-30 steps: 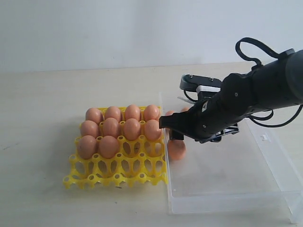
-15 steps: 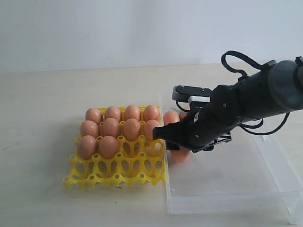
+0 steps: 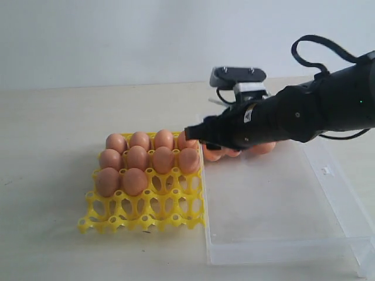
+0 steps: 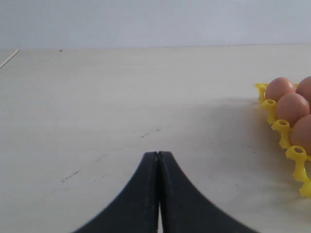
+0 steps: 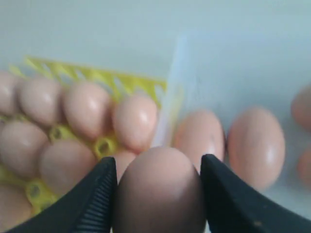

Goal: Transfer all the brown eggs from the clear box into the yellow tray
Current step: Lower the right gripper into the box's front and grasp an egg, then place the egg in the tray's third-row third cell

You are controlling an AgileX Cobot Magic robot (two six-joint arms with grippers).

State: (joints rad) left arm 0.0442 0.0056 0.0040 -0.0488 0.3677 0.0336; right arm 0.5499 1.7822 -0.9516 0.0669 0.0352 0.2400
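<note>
Here, yellow tray holds ten eggs.

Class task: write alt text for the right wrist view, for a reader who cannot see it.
Close up, the right gripper grips a brown egg between its black fingers. Behind it, the yellow tray holds eggs and the clear box holds loose eggs.

No text, number, brand or sign can be read in any of the views. The only candidate is a small pale patch on the dark right arm in the exterior view. It is too small and blurred for its dark printed marks to be read.
</note>
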